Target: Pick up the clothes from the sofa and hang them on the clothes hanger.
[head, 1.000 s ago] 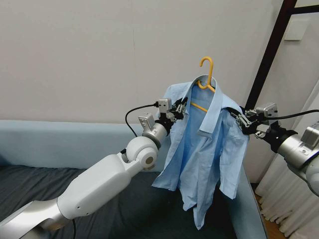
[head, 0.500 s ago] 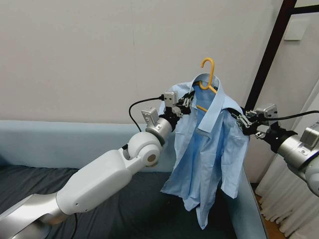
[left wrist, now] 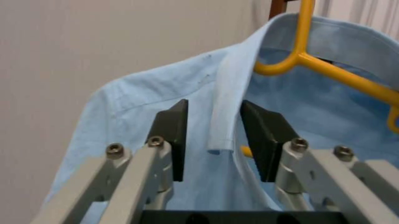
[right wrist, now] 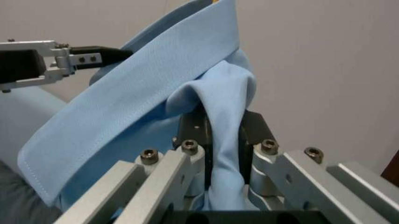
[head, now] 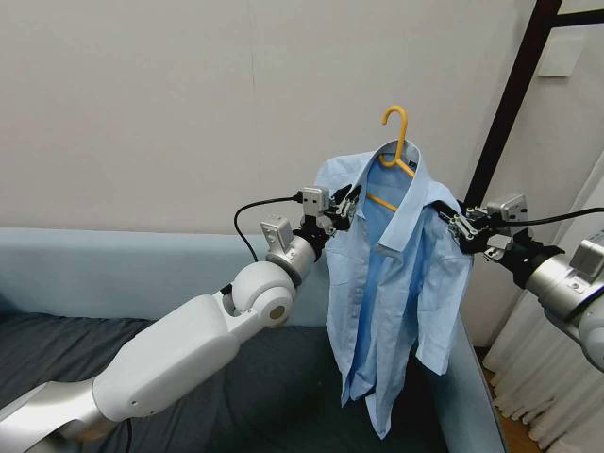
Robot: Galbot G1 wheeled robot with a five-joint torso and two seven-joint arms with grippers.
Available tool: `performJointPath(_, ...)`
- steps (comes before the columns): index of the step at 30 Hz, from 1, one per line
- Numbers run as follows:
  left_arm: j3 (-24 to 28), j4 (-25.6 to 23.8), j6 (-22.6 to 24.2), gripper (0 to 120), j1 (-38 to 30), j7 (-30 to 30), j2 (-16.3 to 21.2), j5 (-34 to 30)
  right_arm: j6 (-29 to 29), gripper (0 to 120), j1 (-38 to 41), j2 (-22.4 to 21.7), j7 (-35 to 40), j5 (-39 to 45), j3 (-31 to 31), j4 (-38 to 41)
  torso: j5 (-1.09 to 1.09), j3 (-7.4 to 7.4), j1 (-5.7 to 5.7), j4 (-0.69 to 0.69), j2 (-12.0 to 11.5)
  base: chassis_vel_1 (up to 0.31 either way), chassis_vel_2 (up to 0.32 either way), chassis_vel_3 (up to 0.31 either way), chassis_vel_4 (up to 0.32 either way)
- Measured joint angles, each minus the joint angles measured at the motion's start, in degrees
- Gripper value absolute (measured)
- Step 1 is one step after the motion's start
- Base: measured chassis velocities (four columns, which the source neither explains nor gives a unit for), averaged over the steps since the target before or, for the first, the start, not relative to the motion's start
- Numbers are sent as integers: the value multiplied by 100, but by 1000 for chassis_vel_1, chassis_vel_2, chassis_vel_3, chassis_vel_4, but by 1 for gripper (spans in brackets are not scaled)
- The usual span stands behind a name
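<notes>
Blue shirt (head: 396,283) light, limp, slips easily on yellow hanger (head: 396,142), above sofa (head: 94,264) right end. Right hand (head: 460,226) clenched on shoulder fabric. Left hand (head: 342,203) released, pads (left wrist: 174,135) straddling collar edge. Seams give best hold.

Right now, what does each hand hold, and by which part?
Right hand pinches the blue shirt at its shoulder; left hand straddles the collar, open.
</notes>
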Motion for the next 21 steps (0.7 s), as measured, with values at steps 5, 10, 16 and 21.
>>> performJointPath(5, -200, -207, 25, 58, 105, 86, 394, 12, -65, 8, 0, -12, 83, 2, 11, 49, 0, 0, 0, 0, 0, 0, 0, 0, 0)
performJointPath(10, -690, -563, 32, 78, 657, 244, 803, 80, -238, 8, 1, -29, 328, 87, 74, 224, -1, 0, 0, 1, 0, 0, 0, 0, 0)
performJointPath(16, -1255, -895, -39, 94, 1439, 415, 1109, 425, -391, 8, -46, -14, 647, 290, 227, 389, -1, -1, 0, 0, 0, 0, 0, 0, 0)
performJointPath(21, -2131, -1309, -101, 100, 2639, 407, 1454, 761, -652, 8, -76, 81, 1251, 590, 442, 704, -1, 0, 0, 0, 0, 0, 0, 0, 0)
